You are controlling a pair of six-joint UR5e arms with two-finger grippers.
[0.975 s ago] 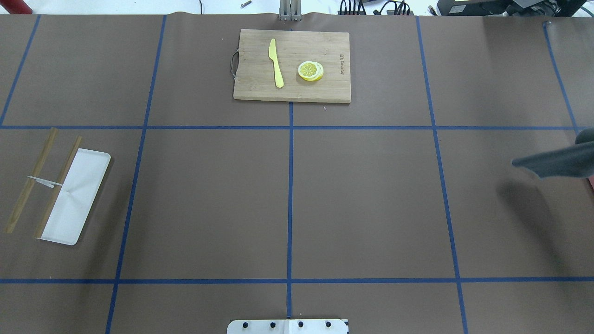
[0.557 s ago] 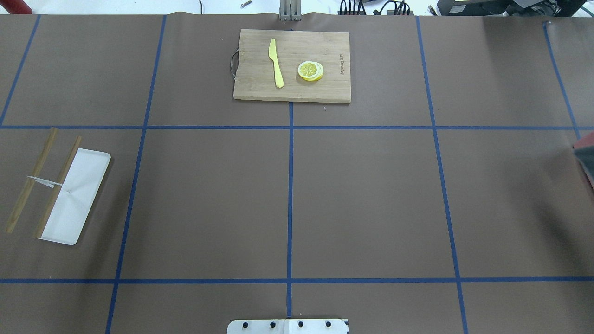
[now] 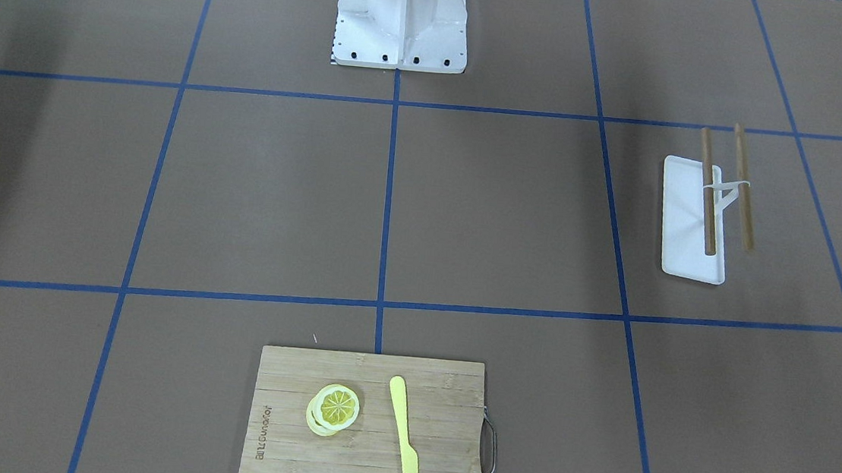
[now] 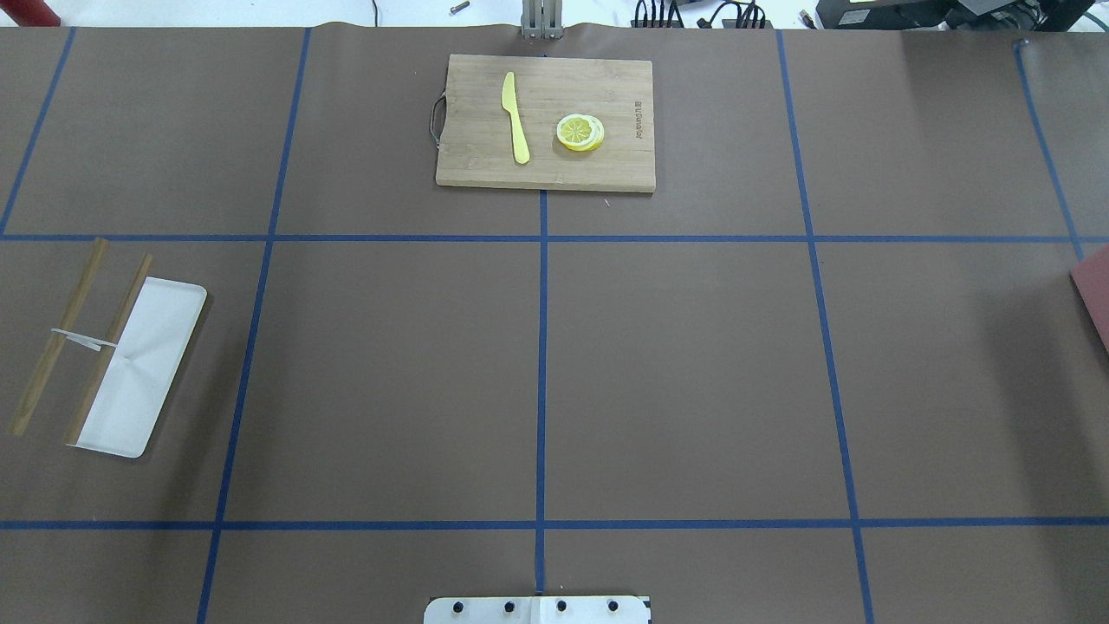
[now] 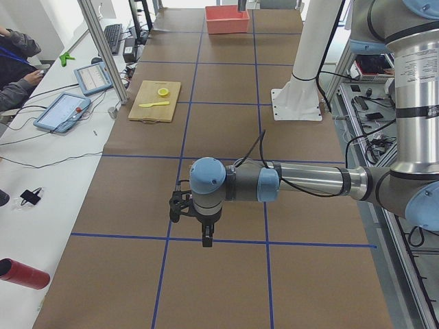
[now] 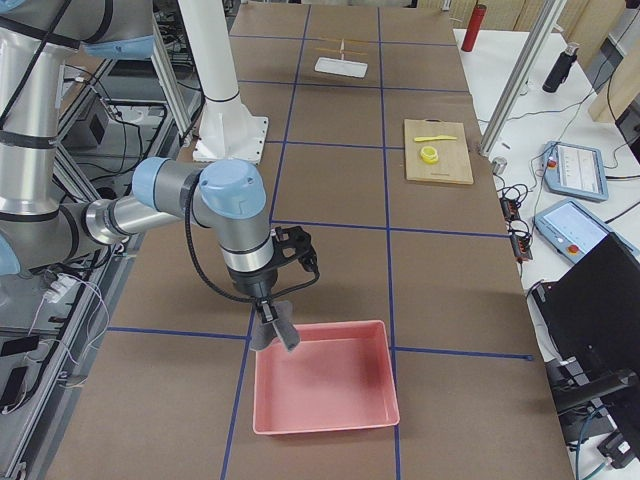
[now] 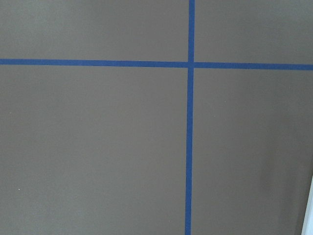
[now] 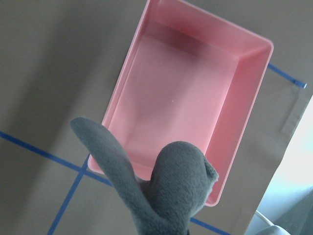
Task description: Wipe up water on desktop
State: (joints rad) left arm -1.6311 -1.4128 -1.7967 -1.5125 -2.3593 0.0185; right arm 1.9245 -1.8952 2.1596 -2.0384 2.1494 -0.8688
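We see a big brown desktop (image 4: 693,373) that fills the whole space under the arms. Thin blue tape lines (image 4: 541,390) cut it into boxes. It looks flat and dull, and a soft shadow lies near its right end.

At the far edge sits a wood board (image 4: 468,169) with a yellow knife (image 4: 516,121) and lemon slices (image 4: 579,132) on it. On the left is a white tray (image 4: 147,373) with two sticks (image 4: 56,347) beside it; one stick lies along the tray's edge. At the right end is a pink bin (image 6: 330,395).

A side bench holds tablets (image 5: 65,110), and a person's arm (image 5: 17,72) rests there.

The right gripper (image 6: 268,312) hangs over the bin's near rim, with a grey cloth (image 8: 166,191) at its tip. The left gripper (image 5: 206,240) points down over a tape line. We cannot tell how the jaws of the left one stand; the right one's are closed on the cloth.
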